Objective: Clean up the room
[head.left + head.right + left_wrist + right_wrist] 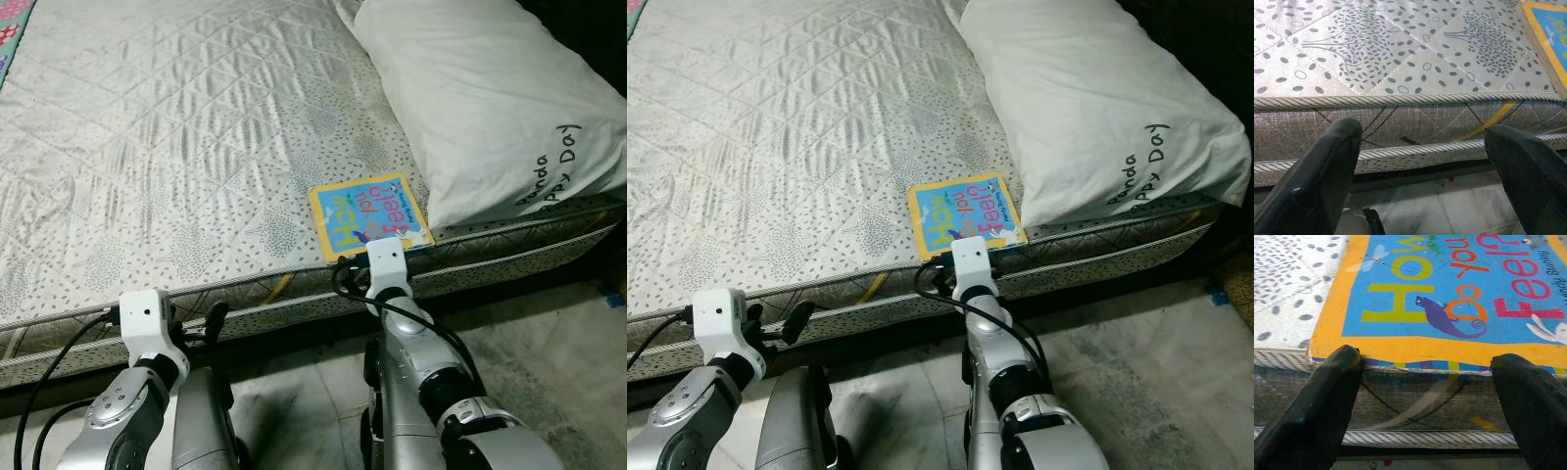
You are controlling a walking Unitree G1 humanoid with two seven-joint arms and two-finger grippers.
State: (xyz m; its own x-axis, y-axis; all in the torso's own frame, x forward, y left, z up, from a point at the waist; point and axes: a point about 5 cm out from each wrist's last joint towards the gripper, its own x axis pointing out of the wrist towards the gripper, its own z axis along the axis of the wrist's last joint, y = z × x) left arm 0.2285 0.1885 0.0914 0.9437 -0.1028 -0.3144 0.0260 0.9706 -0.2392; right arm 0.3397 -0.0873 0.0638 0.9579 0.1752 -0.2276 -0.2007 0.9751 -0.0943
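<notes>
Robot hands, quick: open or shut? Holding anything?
Left gripper: open, holding nothing, near the mattress edge.
Right gripper: open, holding nothing, at the book edge.

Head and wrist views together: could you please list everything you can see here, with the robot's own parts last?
Mattress: one, white quilted with grey leaf print, across most of the scene.
Pillow: one, white with dark lettering, on the mattress's right end.
Book: one, yellow border, blue cover, flat at the mattress's near edge, beside the pillow.
Floor: grey, in front of the mattress.
Left claw: one, black fingers open, low in front of the mattress's side.
Right claw: one, black fingers open, at the book's near edge.
</notes>
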